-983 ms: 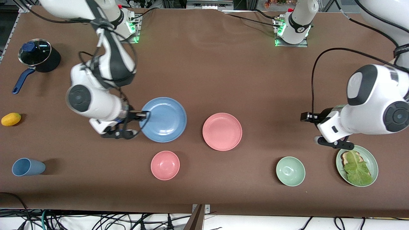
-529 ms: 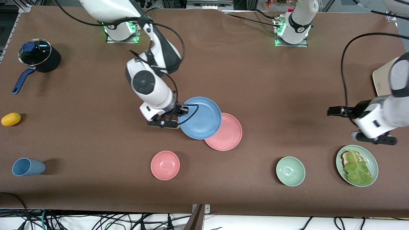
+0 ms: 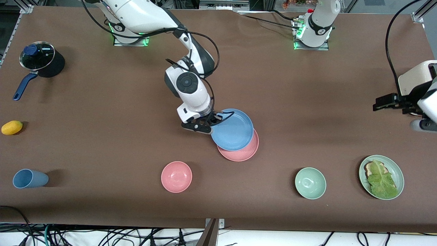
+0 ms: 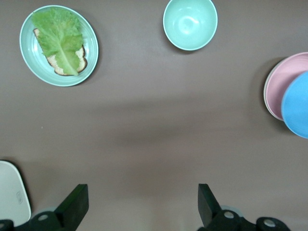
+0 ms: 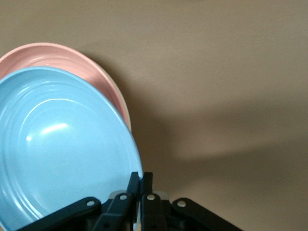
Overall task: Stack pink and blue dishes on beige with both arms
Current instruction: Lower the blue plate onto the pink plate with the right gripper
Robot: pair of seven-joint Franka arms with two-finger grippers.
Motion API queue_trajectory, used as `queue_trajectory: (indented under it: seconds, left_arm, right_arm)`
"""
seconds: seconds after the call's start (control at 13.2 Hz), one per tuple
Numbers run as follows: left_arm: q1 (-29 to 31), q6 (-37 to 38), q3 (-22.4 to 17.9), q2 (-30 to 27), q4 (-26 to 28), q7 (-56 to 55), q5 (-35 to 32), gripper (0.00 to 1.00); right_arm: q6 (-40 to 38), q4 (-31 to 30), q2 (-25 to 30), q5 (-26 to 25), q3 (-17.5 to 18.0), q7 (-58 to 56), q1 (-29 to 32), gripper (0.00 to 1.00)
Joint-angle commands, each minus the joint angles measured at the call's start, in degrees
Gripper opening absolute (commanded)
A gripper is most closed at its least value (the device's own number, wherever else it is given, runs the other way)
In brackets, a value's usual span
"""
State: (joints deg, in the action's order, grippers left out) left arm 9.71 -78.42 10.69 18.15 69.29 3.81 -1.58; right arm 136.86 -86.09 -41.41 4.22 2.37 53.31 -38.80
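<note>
- While the right gripper [image 3: 215, 120] pinches the rim of the blue plate [image 3: 233, 130], that plate hangs tilted over the pink plate [image 3: 244, 152], covering most of it; only a crescent of pink shows at the edge nearer the front camera.
- From the right wrist view, the two fingers [image 5: 133, 185] meet edge-on at the blue plate's [image 5: 57, 144] rim, with the pink plate [image 5: 72, 60] peeking out past it. Whether the two plates touch cannot be told.
- The pink plate lies flat near the middle of the table, beside the right gripper's fingertips.
- At the left arm's end of the table, the left gripper [image 3: 382, 102] is up in the air with its jaws spread wide and nothing between them; the left wrist view shows its two fingers [image 4: 77, 204] well apart above bare tabletop.
- A cream-beige toaster-like appliance sits at the table's edge just beside the left gripper; a corner of it shows in the left wrist view [image 4: 12, 199].
- The pink plate is on top of the beige plate.
- Nearer the front camera lie a pink bowl [image 3: 176, 176], a green bowl [image 3: 310, 183] and a green plate [image 3: 397, 169] holding toast and a lettuce leaf.
</note>
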Motion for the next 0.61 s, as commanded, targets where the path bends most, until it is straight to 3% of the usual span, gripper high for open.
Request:
queue_trajectory:
  seconds: [0.0, 0.15, 0.53]
  left_arm:
    - [-1.70, 0.19, 0.03, -6.88, 8.56, 0.75, -1.06, 1.00]
    - [-3.64, 1.33, -0.06, -7.86, 9.19, 0.93, -1.41, 1.00]
    - [-5.92, 1.86, -0.67, -11.90, 11.57, 0.41, 0.26, 1.00]
  right_arm:
    - [0.16, 7.49, -4.80, -0.96, -0.79, 3.89, -1.27, 0.00]
    - [0.07, 10.93, -7.27, -1.14, -0.79, 4.87, -1.27, 0.00]
    - [0.33, 11.47, -8.16, -2.55, -0.96, 4.78, -1.10, 0.00]
